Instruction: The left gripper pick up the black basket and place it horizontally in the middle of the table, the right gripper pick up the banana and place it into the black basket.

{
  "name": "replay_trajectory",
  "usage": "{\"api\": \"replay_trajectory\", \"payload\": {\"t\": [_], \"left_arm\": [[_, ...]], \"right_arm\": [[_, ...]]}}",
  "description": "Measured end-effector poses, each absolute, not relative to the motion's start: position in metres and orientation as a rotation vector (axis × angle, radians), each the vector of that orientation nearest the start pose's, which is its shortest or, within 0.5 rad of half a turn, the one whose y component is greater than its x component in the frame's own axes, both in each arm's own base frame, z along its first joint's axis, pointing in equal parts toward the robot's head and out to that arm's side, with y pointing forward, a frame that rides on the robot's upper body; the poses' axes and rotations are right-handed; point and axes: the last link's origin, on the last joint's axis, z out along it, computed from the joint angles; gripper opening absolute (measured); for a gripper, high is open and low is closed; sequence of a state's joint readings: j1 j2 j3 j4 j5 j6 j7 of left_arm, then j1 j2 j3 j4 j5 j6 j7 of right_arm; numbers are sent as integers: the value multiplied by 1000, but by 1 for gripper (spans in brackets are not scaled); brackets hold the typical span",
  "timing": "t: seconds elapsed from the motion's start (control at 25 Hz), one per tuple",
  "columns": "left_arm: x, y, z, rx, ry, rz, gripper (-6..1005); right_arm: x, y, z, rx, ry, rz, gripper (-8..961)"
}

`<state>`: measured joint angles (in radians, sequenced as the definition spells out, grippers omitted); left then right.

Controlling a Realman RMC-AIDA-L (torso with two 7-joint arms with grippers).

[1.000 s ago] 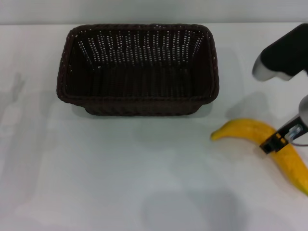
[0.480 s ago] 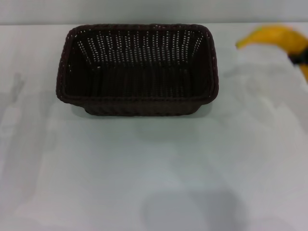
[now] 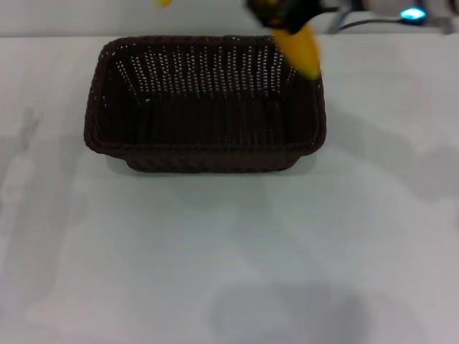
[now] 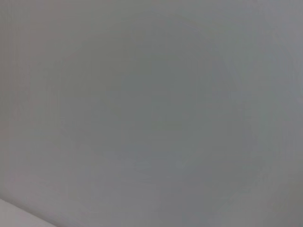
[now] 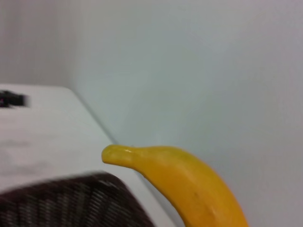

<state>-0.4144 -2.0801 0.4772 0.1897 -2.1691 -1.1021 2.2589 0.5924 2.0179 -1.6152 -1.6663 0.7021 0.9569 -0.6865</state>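
Wall (image 3: 86, 18): plain pale grey, unmarked; a narrow band across the far side in the head view, and most of the backdrop in the right wrist view.

Small black object (image 5: 12, 99): blurred, kind not discernible; lies low, just before the wall's foot.

Soft grey shadow patch (image 3: 287, 312): diffuse, well apart from the wall.

Plain grey surface (image 4: 151, 94): featureless; whether it is the wall cannot be told.

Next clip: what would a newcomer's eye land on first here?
The big black basket dominates, sitting empty toward the far side of the white table. Next comes the yellow banana, carried by the right gripper above the basket's far right corner. The left gripper is out of sight.
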Motion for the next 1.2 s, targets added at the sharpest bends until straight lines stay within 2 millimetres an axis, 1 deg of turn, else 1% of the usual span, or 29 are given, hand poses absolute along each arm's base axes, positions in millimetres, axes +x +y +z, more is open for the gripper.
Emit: {"api": "replay_trajectory", "payload": {"t": [0.04,0.16,0.28,0.36,0.48,0.6,0.76,0.92,1.0,1.12,1.2], "left_arm": [[-376,330,43,-1365,-976,-978,863],[-375,330,43,-1366,-976,-978,863],[-374,332,43,-1369,-974,-982,862],[-372,334,43,-1374,-971,-986,862],[-370,336,41,-1377,-974,-990,861],[-370,336,40,-1373,-983,-994,861],[-370,335,40,-1373,-980,-992,861],[-370,333,41,-1367,-968,-1004,861],[-370,332,41,-1368,-966,-1007,861],[-371,331,41,-1354,-969,-1011,861],[-373,329,44,-1329,-972,-1015,861]], "right_arm": [[40,384,23,-2420,63,184,486],[32,391,-6,-2510,-22,201,486],[34,396,-23,-2572,-51,217,485],[37,398,-34,-2608,-68,228,485],[47,404,-51,-2641,-53,217,504],[51,409,-64,-2655,-34,199,523],[54,410,-64,-2645,-18,210,548],[58,408,-56,-2629,24,268,704],[64,408,-44,-2589,60,334,782],[74,406,-23,-2514,141,490,799],[85,405,-2,-2443,221,647,810]]}}
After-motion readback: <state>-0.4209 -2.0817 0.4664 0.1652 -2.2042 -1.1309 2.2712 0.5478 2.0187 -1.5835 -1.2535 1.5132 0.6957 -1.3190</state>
